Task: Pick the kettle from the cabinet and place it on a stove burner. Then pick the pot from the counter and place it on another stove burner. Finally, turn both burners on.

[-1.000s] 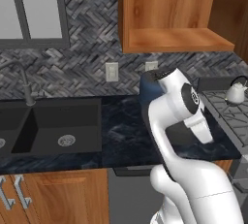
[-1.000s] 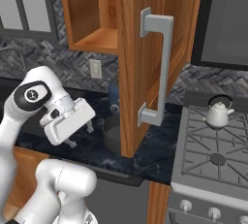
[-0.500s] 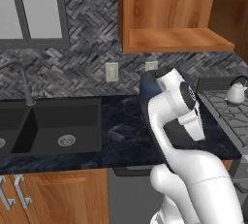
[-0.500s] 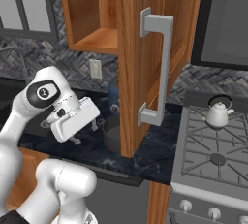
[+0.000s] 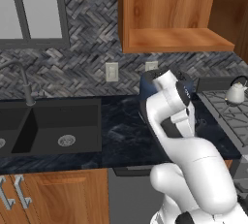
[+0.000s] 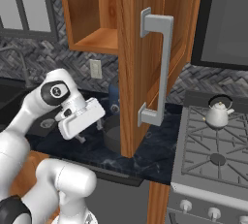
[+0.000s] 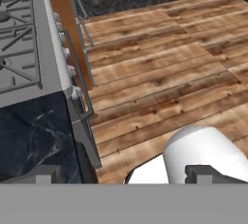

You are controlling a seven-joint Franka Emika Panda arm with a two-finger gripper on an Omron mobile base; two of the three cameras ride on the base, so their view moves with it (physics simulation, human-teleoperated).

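While the kettle (image 6: pixel 218 113) sits upright on a rear burner of the grey range (image 6: pixel 213 169), its black handle arched over the lid, the cabinet (image 5: pixel 174 14) up and to the kettle's left stands open with a bare shelf. Its panelled door (image 6: pixel 155 58) swings out toward the camera in the right base view, silver bar handle (image 6: pixel 156 68) facing the range. Below that door, left of the range, a dark round pot (image 6: pixel 112 138) rests on the marbled tabletop (image 5: pixel 121 131), largely hidden behind the door's edge. Just left of the pot, the robot's gripper (image 6: pixel 89 133) hangs above the tabletop with its jaws spread wide and nothing between them. A blue toaster (image 5: pixel 147 85) stands at the herringbone wall behind the arm, left of the range. Farther left of the range, a black sink (image 5: pixel 48 131) is set into the tabletop. From the hand view, the range's front edge and knobs meet a wooden plank floor (image 7: pixel 169 63).
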